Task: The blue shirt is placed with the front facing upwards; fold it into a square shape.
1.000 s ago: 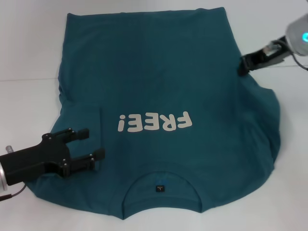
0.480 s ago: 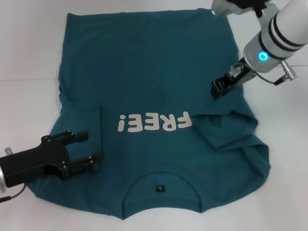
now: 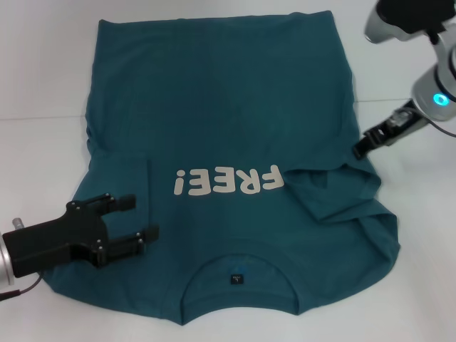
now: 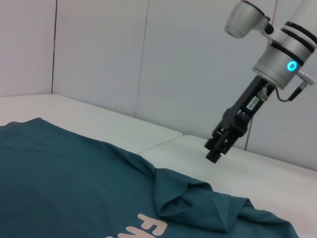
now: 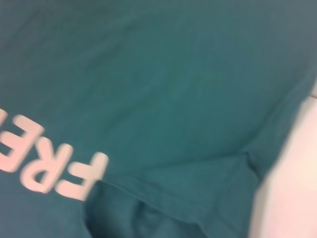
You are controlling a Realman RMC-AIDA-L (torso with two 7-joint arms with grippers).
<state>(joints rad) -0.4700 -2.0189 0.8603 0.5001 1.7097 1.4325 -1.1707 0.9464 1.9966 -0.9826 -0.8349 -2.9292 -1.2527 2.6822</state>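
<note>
The blue shirt (image 3: 235,128) was a dark teal all over, plain except for cream "FREE!" lettering (image 3: 229,182) and a small dark tag (image 3: 236,278). The table (image 3: 43,78) was white. The left gripper (image 3: 128,219) was black.

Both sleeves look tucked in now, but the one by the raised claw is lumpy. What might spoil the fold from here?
The right sleeve lies bunched in ridges rather than flat on the blue shirt, so later folds could come out crooked or bulky.

The open left claw sits low over the folded left sleeve; pulling away shouldn't drag it back out.

The right claw hangs beside the shirt's edge and might snag it.
</note>
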